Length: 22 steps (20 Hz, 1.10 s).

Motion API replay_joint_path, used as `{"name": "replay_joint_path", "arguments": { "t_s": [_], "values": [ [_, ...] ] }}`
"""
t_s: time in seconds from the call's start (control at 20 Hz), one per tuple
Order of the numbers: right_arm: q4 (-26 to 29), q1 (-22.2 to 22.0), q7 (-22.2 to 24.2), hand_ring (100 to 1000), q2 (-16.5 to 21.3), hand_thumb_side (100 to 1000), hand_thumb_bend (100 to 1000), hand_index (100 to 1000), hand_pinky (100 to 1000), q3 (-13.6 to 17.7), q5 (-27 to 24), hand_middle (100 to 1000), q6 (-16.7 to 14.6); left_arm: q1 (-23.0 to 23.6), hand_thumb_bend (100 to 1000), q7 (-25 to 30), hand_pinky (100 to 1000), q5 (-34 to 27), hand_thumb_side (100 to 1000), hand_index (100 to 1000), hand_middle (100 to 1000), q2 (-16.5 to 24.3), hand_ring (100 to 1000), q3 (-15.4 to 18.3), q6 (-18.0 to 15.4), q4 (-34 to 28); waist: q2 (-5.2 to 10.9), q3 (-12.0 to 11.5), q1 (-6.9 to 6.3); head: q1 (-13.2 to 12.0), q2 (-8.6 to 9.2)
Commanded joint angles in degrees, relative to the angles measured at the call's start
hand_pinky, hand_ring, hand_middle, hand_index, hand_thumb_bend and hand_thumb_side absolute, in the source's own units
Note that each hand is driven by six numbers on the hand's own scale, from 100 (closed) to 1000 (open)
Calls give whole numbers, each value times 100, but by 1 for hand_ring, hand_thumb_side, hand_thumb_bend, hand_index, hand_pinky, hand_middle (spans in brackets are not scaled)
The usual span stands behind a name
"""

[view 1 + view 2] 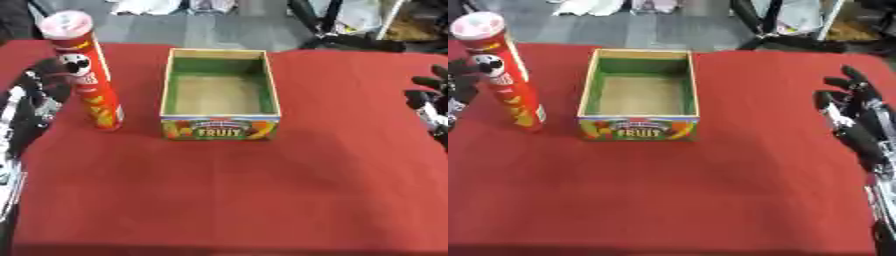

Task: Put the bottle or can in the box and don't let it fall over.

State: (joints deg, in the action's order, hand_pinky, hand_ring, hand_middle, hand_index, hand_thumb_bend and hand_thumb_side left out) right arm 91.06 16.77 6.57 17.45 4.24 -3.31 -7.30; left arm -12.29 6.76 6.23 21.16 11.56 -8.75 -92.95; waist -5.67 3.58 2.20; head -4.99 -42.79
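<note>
The can [87,75] stands upright on the table [227,200], just left of the box [220,95]. The left hand [39,95] sits beside it, perhaps touching; the right hand [855,120] rests far right.

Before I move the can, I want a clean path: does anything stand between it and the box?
Nothing visible does. The red can stands upright just left of the box, with only bare red tablecloth between them. The box's near left wall is the one thing to clear.
</note>
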Motion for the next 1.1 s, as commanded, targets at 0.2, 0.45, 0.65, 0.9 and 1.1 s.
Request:
{"name": "replay_joint_path", "arguments": {
  "t_s": [0.2,0.45,0.65,0.9,1.1],
  "values": [
    [79,56,-2,809,88,449,327,988,826,64,1,825,-10,-61,580,9,818,-19,725,924,797,89,832,57,11,-139,88,18,-15,-43,-83],
    [81,52,-1,809,84,449,327,988,826,63,1,825,-10,-62,583,-4,818,7,724,924,797,96,832,63,18,-142,91,22,-17,-50,-87],
    [79,48,-3,809,84,449,328,989,826,66,5,825,-9,-74,620,-108,819,243,703,927,801,125,835,125,98,-156,91,21,-13,-46,-78],
    [73,40,-3,809,86,450,328,989,826,67,2,825,-9,-172,728,-905,822,855,676,938,818,248,845,246,818,-65,95,25,-14,-49,-75],
    [70,42,9,809,82,450,328,989,826,55,-4,825,-9,-370,740,-1263,818,1109,656,941,811,428,841,97,1300,178,102,51,-19,-71,-71]
  ]
}}
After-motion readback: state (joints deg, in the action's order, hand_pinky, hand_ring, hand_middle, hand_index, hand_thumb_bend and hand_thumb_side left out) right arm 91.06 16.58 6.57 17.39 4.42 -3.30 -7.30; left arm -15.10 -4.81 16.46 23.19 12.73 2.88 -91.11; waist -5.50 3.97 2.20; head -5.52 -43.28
